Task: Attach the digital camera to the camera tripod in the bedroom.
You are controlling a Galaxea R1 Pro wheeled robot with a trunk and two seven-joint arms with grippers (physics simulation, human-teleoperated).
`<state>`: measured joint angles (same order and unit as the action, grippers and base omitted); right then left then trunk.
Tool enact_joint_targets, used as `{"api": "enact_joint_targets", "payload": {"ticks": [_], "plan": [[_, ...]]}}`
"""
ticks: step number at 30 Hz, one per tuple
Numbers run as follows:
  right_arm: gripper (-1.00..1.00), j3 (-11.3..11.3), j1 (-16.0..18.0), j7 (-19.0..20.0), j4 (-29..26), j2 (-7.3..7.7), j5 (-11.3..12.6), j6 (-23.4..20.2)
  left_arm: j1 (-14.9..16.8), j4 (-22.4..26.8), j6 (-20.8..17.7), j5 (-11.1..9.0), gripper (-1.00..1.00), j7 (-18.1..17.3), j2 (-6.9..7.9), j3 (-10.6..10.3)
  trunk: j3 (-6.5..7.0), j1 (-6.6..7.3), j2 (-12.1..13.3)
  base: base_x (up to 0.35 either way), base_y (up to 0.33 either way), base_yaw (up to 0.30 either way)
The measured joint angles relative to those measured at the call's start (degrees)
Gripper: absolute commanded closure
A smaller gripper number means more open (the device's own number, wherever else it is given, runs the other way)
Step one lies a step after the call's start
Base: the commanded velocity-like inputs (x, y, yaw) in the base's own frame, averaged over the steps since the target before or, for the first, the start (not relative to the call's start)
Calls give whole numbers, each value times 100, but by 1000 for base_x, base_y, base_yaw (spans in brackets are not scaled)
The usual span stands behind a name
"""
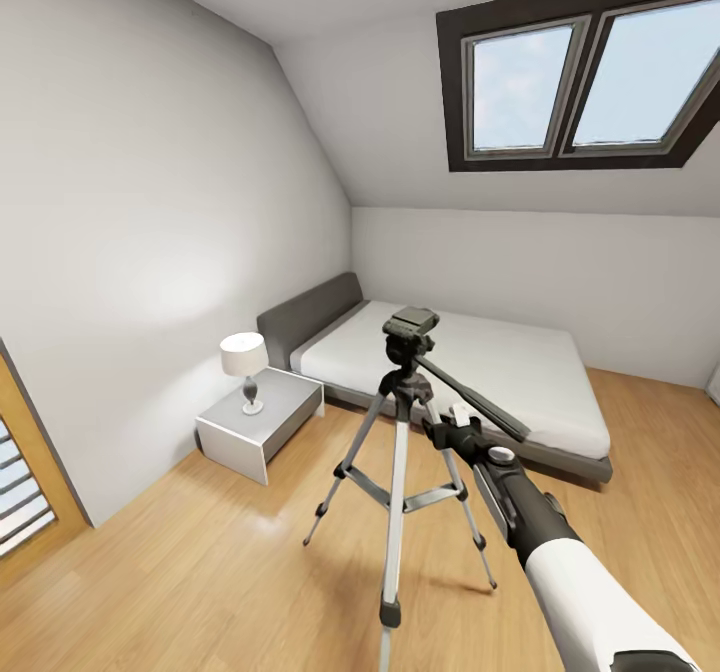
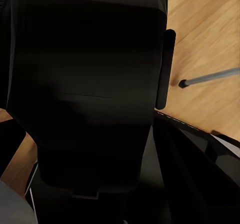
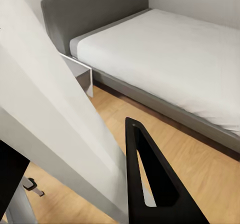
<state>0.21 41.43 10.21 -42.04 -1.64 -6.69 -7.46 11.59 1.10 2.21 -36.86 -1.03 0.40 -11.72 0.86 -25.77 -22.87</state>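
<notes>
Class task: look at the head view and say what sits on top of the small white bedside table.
A lamp with a white shade stands on the bedside table. The tabletop's far corner is covered by it.

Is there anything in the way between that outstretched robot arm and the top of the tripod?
Nothing visible blocks it. The right gripper is beside the camera tripod, just below its black head, close to the long handle. Bare wood floor surrounds the legs; the bed stands behind.
</notes>
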Motion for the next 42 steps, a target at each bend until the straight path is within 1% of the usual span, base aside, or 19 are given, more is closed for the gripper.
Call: {"api": "enact_joint_targets", "payload": {"ticks": [5,9,11,26,32,42], "plan": [[100,-46,-3,0,-13,0,4,-3,0,0,0,1,100,1,2,1,0,0,0,0,0,0],[100,-190,-4,-7,-12,2,-4,0,0,0,0,-1,100,0,3,0,0,0,0,0,0,0],[100,-210,-4,-8,-11,2,-6,0,0,0,0,-1,100,0,3,0,0,0,0,0,0,0],[100,-241,-4,0,-15,3,-16,6,0,9,0,0,100,1,-5,-1,0,1,0,11,0,0],[100,-243,-4,0,-15,3,-18,14,0,3,0,1,100,0,2,-1,0,3,-1,220,0,0],[100,-245,-4,-7,-15,3,-18,30,0,1,0,1,100,0,3,-1,0,3,-1,307,0,0]]}}
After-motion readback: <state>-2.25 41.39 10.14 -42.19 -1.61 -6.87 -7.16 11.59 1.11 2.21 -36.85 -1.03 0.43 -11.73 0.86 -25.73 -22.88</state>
